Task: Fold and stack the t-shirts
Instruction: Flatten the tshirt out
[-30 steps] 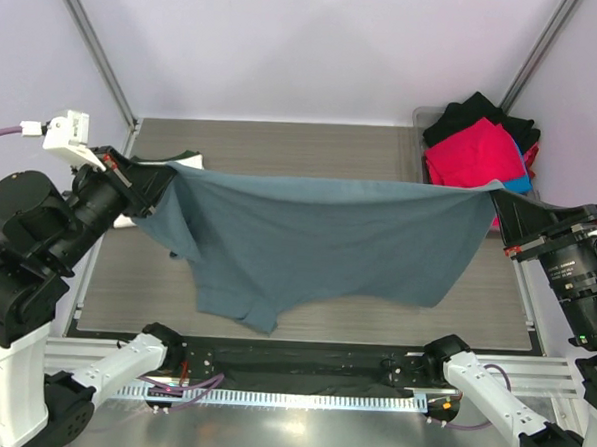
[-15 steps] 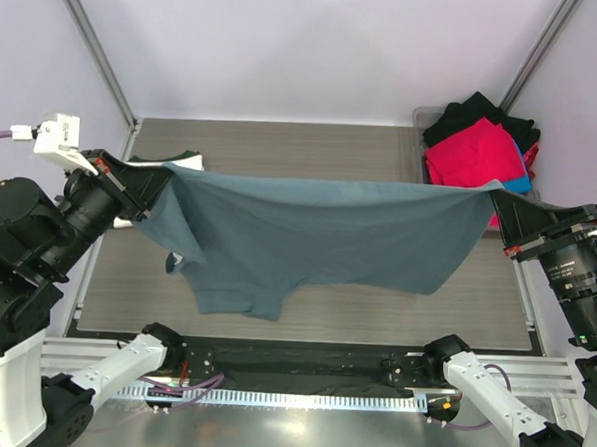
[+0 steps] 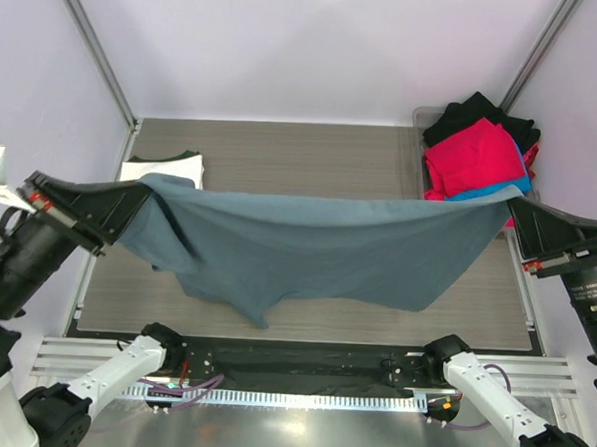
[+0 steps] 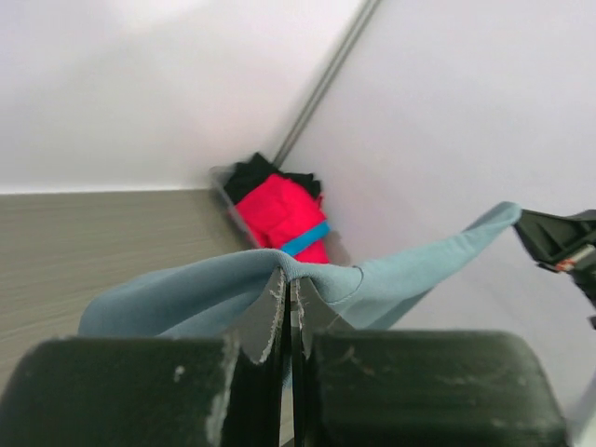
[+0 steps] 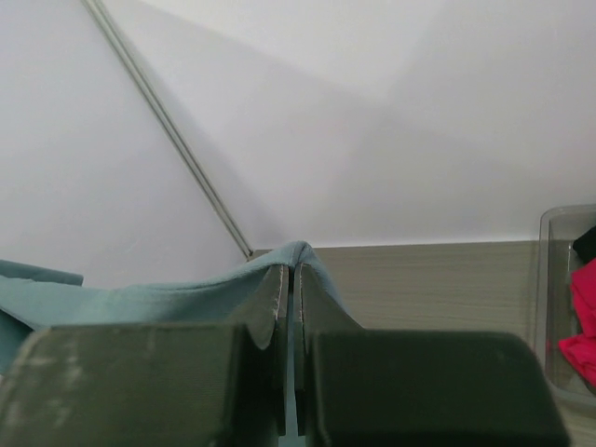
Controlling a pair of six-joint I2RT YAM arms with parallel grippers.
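Note:
The slate blue-grey t-shirt [image 3: 317, 250] hangs stretched in the air between my two grippers, sagging over the table. My left gripper [image 3: 143, 192] is shut on its left corner; in the left wrist view the cloth [image 4: 186, 298] bunches over my closed left gripper [image 4: 290, 279]. My right gripper [image 3: 513, 200] is shut on the right corner; the cloth [image 5: 140, 300] drapes over it [image 5: 291, 270] in the right wrist view. A folded cream-white shirt with a dark green one [image 3: 166, 165] lies at the table's far left, partly hidden by the hanging shirt.
A clear bin [image 3: 421, 120] at the back right holds red [image 3: 477, 153], black [image 3: 480, 108] and bright blue shirts; it also shows in the left wrist view [image 4: 279, 209]. The grey wood-grain table [image 3: 302, 149] has metal frame posts at its back corners.
Both grippers have risen and spread outward towards the camera, lifting the blue-grey shirt higher. Its hanging lower part has swung and now dangles just above the table's near side.

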